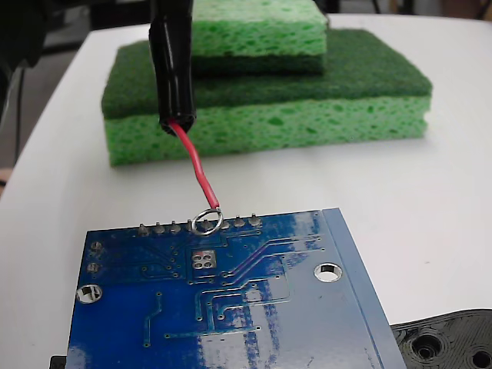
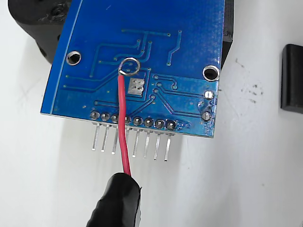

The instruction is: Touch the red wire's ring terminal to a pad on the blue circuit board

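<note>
The blue circuit board (image 1: 254, 307) lies on the white table at the front of the fixed view, and its row of grey solder dots (image 1: 175, 227) runs along the far edge. My gripper (image 1: 177, 121) comes down from above as black rod-like fingers, shut on the red wire (image 1: 196, 165). The wire slants down to the ring terminal (image 1: 207, 222), which sits at the solder-dot row. In the wrist view the gripper (image 2: 120, 182) is at the bottom. The red wire (image 2: 123, 123) crosses the dots, and the ring terminal (image 2: 129, 66) appears over the blue circuit board (image 2: 189, 42) near a grey patch. Contact cannot be judged.
Stacked green sponges (image 1: 307, 115) stand behind the board. A black plastic part with holes (image 1: 450, 342) lies at the board's right front corner and shows again in the wrist view (image 2: 40, 23). A black block (image 2: 292, 78) sits at that view's right. Metal header pins (image 2: 135, 142) jut from the board edge.
</note>
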Available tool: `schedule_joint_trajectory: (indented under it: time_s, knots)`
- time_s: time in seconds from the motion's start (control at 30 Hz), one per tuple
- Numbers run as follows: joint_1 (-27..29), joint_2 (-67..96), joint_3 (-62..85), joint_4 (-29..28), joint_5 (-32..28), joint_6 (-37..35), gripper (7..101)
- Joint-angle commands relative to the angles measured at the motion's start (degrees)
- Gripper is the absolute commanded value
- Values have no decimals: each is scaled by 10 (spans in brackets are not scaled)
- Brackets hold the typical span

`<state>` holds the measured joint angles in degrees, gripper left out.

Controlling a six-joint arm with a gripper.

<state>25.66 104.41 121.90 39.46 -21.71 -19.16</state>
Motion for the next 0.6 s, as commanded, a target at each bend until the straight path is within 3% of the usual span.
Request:
schedule_joint_trajectory:
  time_s: [0.03,0.6]
  knots:
    - [0,0,-6,-2,0,0,1003]
    - [-1,-15,-5,-4,4,-4,1003]
